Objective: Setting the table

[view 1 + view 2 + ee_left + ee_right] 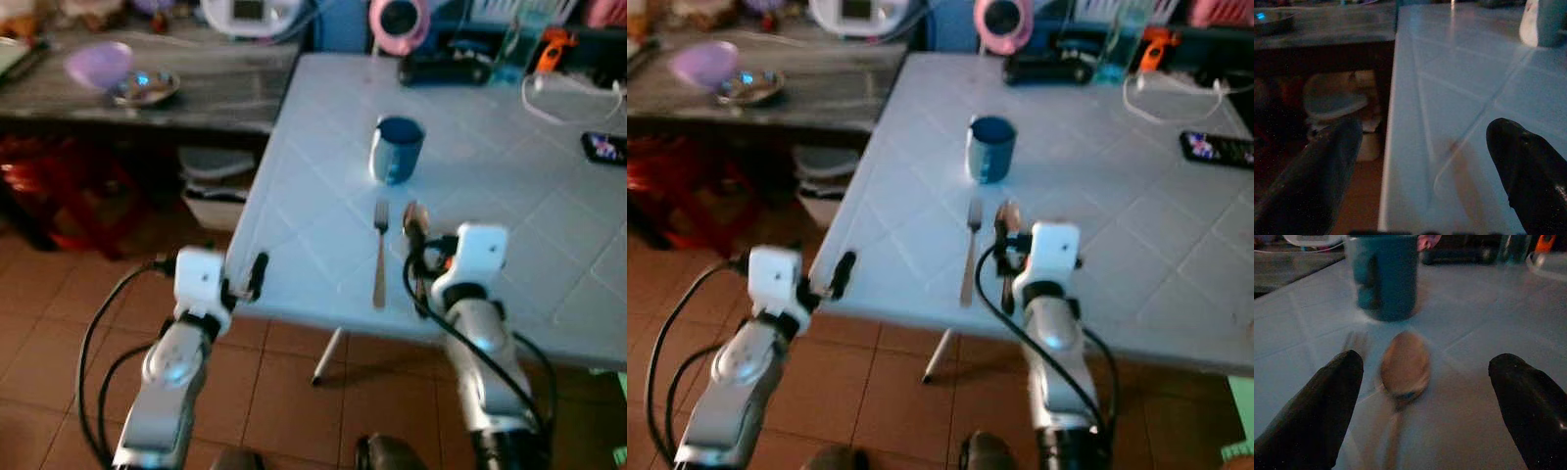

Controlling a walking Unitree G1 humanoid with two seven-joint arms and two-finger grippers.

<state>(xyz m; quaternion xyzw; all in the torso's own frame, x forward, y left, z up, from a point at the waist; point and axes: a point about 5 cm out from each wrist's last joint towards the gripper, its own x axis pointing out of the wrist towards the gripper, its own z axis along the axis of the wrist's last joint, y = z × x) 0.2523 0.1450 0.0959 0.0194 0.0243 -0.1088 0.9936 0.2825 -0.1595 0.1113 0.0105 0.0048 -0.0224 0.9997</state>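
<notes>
Right wrist view: right gripper point(1425, 396) fingers point(1317, 406) spread wide, nothing held, low over the pale tiled tabletop point(509, 196) with the spoon point(1403, 369) lying between them, bowl pointing toward the blue mug point(1385, 276) at 12 o'clock. Fork point(379, 255) lies flat just beside the spoon, at its 9 o'clock, tines toward the mug, handle toward the near edge. Head views: right gripper sits over the spoon handle near the tabletop's front edge. Left gripper point(1420, 161) hovers at the tabletop's front-left corner, at 9 o'clock from the fork, fingers point(1308, 181) also spread apart and empty, one over the tabletop, one off its edge. Phone point(605, 147) lies at 3 o'clock. Dark side counter point(176, 93) at 10 o'clock carries a purple bowl point(98, 64) touching a metal dish point(147, 88).
</notes>
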